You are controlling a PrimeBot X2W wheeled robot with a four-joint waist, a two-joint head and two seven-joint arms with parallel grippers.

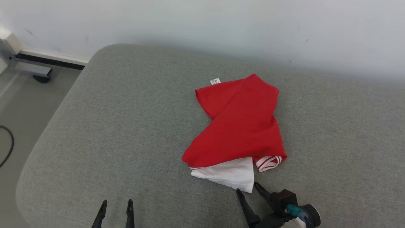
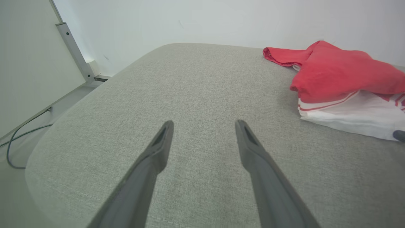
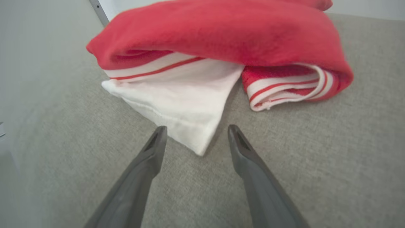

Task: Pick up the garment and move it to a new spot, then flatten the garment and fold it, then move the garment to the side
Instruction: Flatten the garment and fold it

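Both jaws stand wide; right gripper (image 3: 196, 127) straddles garment (image 3: 221, 34) corner, perhaps touching it.

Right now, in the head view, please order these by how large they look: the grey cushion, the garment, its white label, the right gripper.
1. grey cushion
2. garment
3. right gripper, partly cut off by the picture's edge and nearer the camera, so its place is less sure
4. white label
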